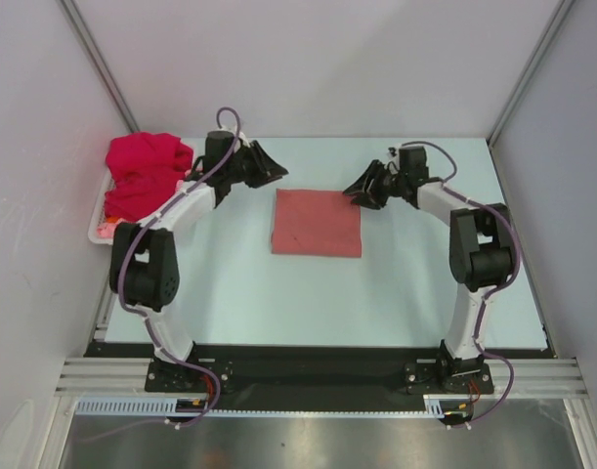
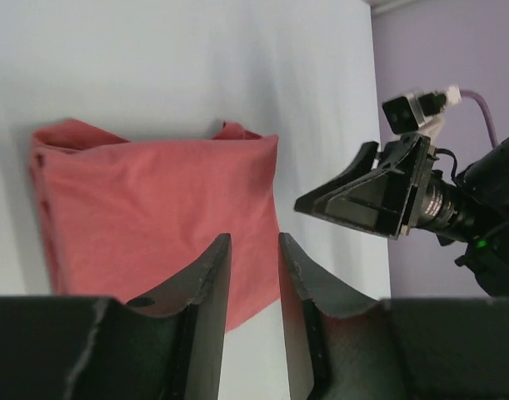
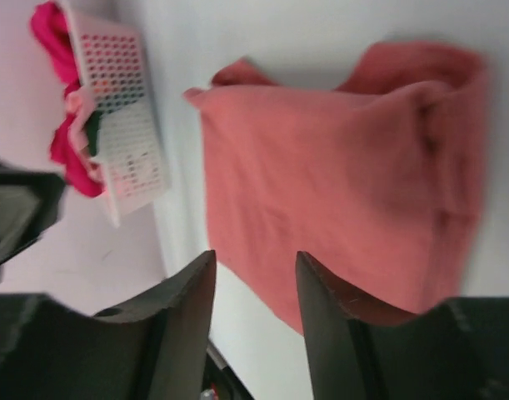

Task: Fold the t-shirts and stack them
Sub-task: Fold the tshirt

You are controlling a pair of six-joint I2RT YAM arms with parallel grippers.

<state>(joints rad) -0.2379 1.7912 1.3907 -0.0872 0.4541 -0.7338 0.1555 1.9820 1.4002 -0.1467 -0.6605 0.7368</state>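
A dusty salmon-red t-shirt [image 1: 317,223] lies folded into a flat rectangle at the table's middle. It also shows in the left wrist view [image 2: 154,208] and the right wrist view [image 3: 346,183]. My left gripper [image 1: 271,163] hovers off its far left corner, jaws slightly apart and empty [image 2: 254,243]. My right gripper [image 1: 359,192] hovers at its far right corner, open and empty [image 3: 254,262]. A bright crimson t-shirt [image 1: 147,171] is heaped in the white basket. A bit of light pink cloth [image 1: 106,228] shows at the basket's near end.
The white plastic basket [image 1: 96,233] sits at the table's far left edge, against the left wall; its perforated side shows in the right wrist view [image 3: 125,133]. Grey walls enclose the table on three sides.
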